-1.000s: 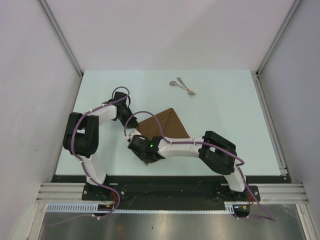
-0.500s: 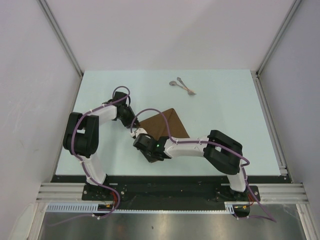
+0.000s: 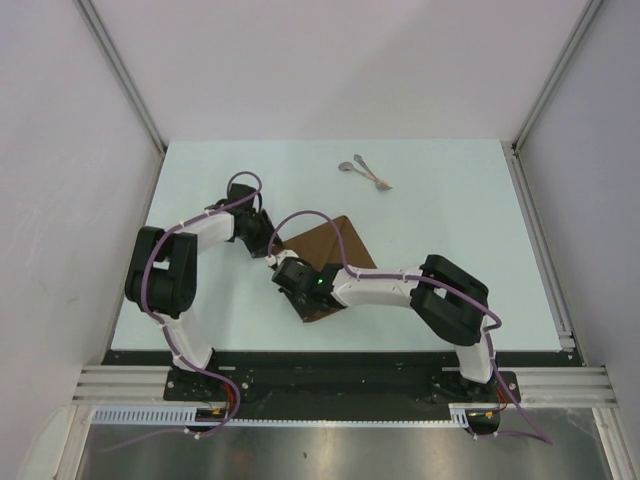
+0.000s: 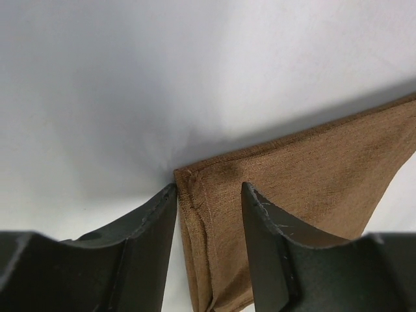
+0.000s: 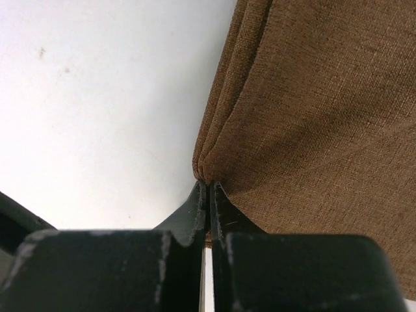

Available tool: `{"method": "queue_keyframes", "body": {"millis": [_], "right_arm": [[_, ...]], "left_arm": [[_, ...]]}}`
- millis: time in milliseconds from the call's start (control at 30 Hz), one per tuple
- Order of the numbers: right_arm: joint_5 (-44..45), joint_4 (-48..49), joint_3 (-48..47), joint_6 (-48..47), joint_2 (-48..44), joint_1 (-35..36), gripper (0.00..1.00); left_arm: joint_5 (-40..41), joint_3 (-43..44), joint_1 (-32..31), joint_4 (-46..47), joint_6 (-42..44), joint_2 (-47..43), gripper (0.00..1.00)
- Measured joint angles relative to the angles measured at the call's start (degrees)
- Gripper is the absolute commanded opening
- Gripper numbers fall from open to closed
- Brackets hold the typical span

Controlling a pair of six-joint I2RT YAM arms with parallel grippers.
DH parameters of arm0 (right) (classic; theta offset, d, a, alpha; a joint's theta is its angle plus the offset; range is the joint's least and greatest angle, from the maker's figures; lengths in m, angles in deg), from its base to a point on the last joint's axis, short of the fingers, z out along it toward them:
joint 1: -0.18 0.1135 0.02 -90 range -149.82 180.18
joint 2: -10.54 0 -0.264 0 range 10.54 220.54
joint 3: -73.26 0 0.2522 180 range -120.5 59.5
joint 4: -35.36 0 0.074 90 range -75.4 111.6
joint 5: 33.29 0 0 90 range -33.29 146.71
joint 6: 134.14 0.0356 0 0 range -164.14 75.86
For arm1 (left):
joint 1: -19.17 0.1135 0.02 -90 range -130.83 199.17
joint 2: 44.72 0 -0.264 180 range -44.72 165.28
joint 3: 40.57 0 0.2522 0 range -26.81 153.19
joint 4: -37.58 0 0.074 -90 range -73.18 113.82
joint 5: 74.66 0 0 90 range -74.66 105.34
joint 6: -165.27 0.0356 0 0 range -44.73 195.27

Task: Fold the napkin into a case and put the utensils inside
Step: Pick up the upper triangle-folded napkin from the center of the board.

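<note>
The brown napkin lies folded in the middle of the table, with doubled layers showing in both wrist views. My left gripper is open at its left corner; in the left wrist view the gripper has a finger on each side of the hemmed corner of the napkin. My right gripper is shut on the near folded edge; in the right wrist view the gripper pinches the bunched napkin. The two silvery utensils lie together at the far side of the table.
The pale table is walled by white panels left, right and behind. A rail runs along its right edge. The right arm's elbow lies low over the near right of the table.
My right gripper has shut on the napkin's near edge. My left gripper has stayed at the napkin's left corner.
</note>
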Motion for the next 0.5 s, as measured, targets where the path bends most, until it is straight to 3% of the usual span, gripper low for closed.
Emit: {"method": "queue_keyframes", "body": {"millis": [233,500], "right_arm": [[-1.9,-2.1,0.0,0.5,-2.5,-1.6,0.0],[-3.4,-2.6,0.0,1.1,-5.9,-2.6,0.0]], "left_arm": [[1.7,0.5,0.0,-2.5,-0.9,-0.2,0.5],[2.6,-0.1,0.0,-2.9,-3.1,-0.5,0.39]]}}
